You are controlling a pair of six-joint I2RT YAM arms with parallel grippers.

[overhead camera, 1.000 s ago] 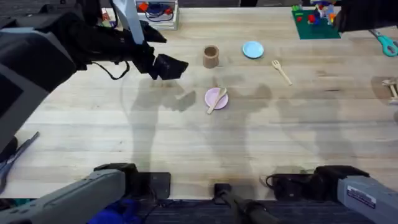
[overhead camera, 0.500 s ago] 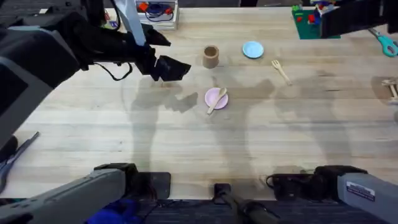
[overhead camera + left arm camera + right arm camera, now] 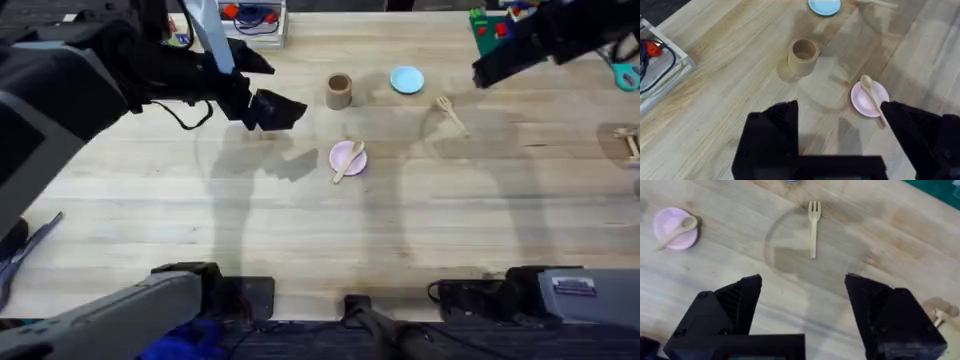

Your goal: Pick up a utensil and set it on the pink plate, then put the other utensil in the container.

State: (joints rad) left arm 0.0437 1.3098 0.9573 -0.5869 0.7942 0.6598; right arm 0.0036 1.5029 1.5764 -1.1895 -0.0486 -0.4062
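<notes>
Right gripper (image 3: 802, 310): fingers spread wide, empty, hovering above the table with the fork (image 3: 813, 227) lying flat beyond it.
Fork: pale wood, slim handle, short tines; judged light, stiff and low-lying, best pinched across the mid-handle.
Left gripper (image 3: 840, 135): parted, empty, near the brown container (image 3: 803, 56).
Spoon (image 3: 349, 160): resting across the pink plate (image 3: 341, 155), handle overhanging the rim.
Blue plate (image 3: 406, 80): beside the container.

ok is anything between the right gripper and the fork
Nothing visible. The right gripper hangs open above the fork, which lies alone on bare table. The brown container and blue plate sit off to the side.
</notes>
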